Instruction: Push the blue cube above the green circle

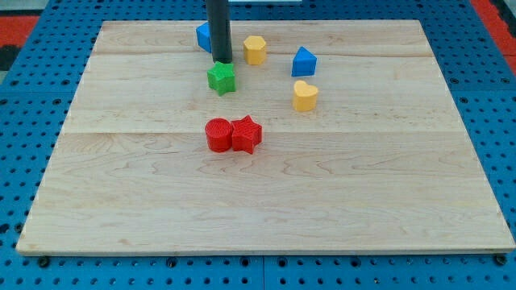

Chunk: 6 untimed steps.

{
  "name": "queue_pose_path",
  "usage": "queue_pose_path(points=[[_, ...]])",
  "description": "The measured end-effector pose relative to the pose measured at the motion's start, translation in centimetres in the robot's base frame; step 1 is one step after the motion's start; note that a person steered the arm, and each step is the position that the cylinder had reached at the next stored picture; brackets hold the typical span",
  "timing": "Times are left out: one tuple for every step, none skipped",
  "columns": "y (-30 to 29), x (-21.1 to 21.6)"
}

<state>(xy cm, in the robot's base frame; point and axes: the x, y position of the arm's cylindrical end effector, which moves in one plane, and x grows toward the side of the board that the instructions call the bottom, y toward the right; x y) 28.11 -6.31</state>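
The blue cube (202,36) sits near the board's top edge, partly hidden behind my dark rod. My tip (222,61) rests just to the lower right of the cube and right above a green star-shaped block (221,78), close to both. The star is the only green block I see; no green circle shows. Whether the tip touches the cube or the star cannot be told.
A yellow hexagon-like block (255,50) lies right of my tip. A blue triangular block (304,62) and a yellow heart (305,95) lie further right. A red circle (218,135) and a red star (247,134) touch at mid-board. The wooden board (387,201) sits on a blue pegboard.
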Motion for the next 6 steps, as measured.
queue_pose_path(points=[[-0.1, -0.5], [-4.4, -1.4], [-11.1, -4.5], [-9.0, -6.7], [-3.2, -7.0], [0.2, -6.6]])
